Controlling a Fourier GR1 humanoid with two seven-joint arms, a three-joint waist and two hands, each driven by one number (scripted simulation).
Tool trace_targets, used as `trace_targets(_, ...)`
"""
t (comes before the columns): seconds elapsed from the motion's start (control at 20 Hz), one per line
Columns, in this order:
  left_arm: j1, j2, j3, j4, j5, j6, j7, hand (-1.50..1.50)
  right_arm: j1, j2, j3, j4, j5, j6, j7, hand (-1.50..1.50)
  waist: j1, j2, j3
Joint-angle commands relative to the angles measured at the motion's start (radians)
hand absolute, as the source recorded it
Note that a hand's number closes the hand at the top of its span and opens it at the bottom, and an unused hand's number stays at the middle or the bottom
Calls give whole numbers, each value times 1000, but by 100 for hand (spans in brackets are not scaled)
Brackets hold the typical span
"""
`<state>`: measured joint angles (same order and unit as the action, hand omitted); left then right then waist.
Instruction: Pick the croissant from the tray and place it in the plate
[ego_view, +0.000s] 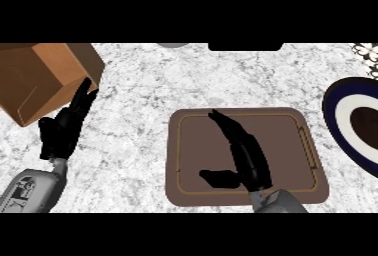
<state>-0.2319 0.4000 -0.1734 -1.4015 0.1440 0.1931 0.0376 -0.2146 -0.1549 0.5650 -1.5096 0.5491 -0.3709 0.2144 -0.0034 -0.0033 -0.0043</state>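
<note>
A white marbled counter (192, 80) was seen spread across the whole view. A brown tray (306, 150) with a raised rim was set near the lower middle of it, and a tan cardboard box (37, 75) was tilted at the upper left corner. A dark blue and white plate (341, 115) was cut off by the right edge, well apart from the box and just beside the tray. The right robot hand (247, 155) was stretched over the tray, fingers straight and thumb spread aside, with nothing held. The left robot hand (66, 125) was raised beside the box, fingers straight and open, also holding nothing. The croissant could not be made out anywhere, neither on the tray nor on the plate.
</note>
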Motion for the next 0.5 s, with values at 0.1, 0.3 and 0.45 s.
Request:
trace_targets(0.1, 15, -26, 1, -10, -23, 11, 9, 0, 119, -5, 143, -37, 321, -127, 85, -150, -3, -1, 4)
trace_targets(0.3, -5, -14, 14, -26, -17, -18, 50, 0, 61, -30, 122, -257, 467, 12, 282, -150, -5, -2, 3)
trace_targets(0.45, -36, -43, 14, 18, -35, 2, 49, 0, 87, -95, 131, -473, 501, 223, 421, -150, -17, -3, 3)
